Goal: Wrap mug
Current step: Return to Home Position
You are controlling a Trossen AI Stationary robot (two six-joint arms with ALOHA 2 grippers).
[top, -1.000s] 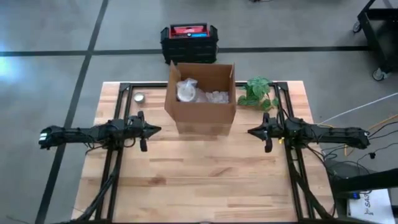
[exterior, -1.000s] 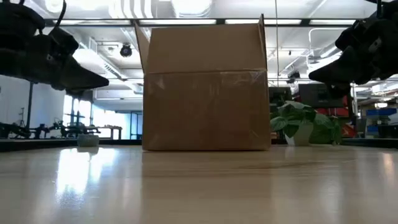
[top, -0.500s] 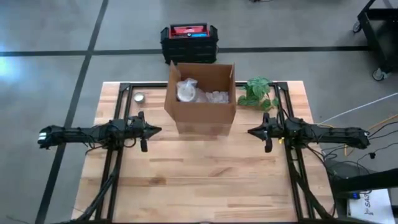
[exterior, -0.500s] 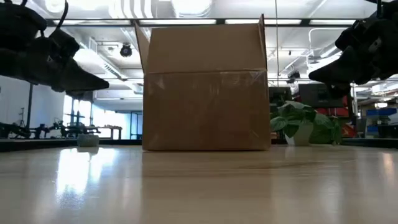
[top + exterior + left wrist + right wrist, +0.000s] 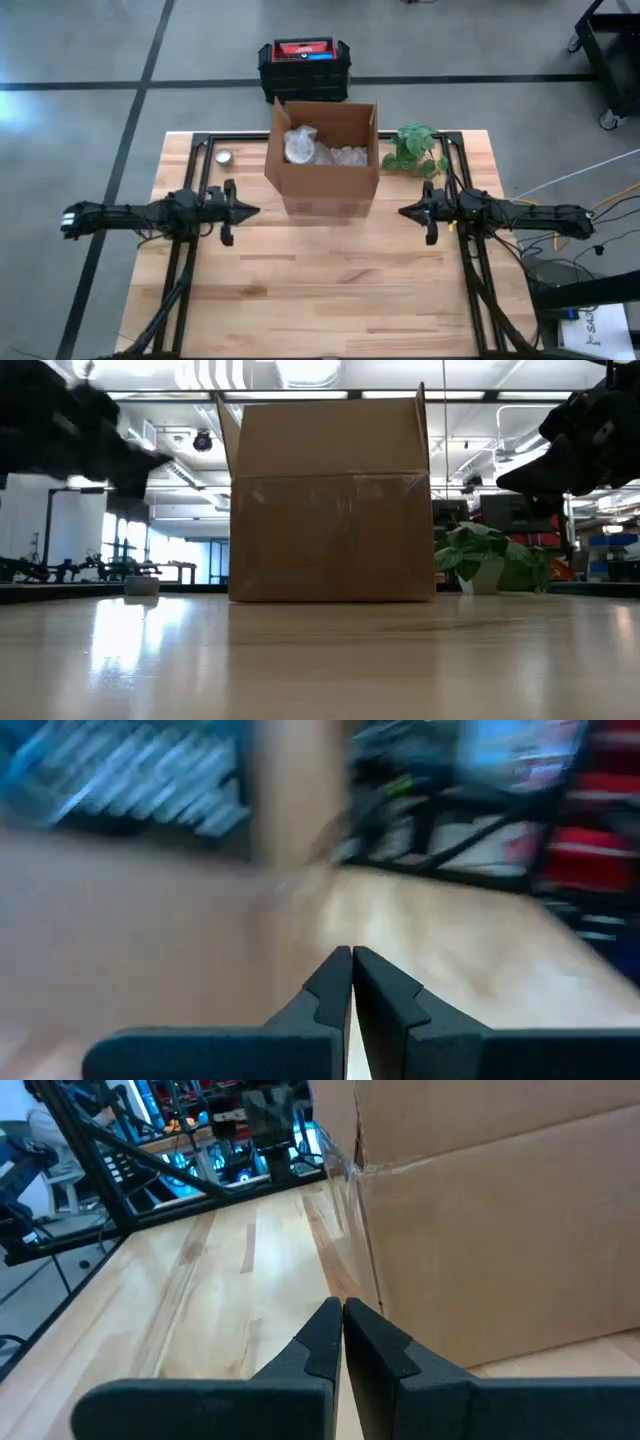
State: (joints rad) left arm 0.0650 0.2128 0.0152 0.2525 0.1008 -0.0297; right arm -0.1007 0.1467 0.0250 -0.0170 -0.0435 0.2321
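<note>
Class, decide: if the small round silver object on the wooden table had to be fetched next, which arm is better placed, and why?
Probably left. The small round silver object lies left of the brown cardboard box, near the shut left gripper; the right gripper is on the box's other side.

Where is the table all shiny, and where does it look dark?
Low view: the ceiling lights glare off the table, brightest towards the picture's left; the box shows a dim near face, with the bright room behind it. High view: the table is evenly lit, with no shiny patch.
</note>
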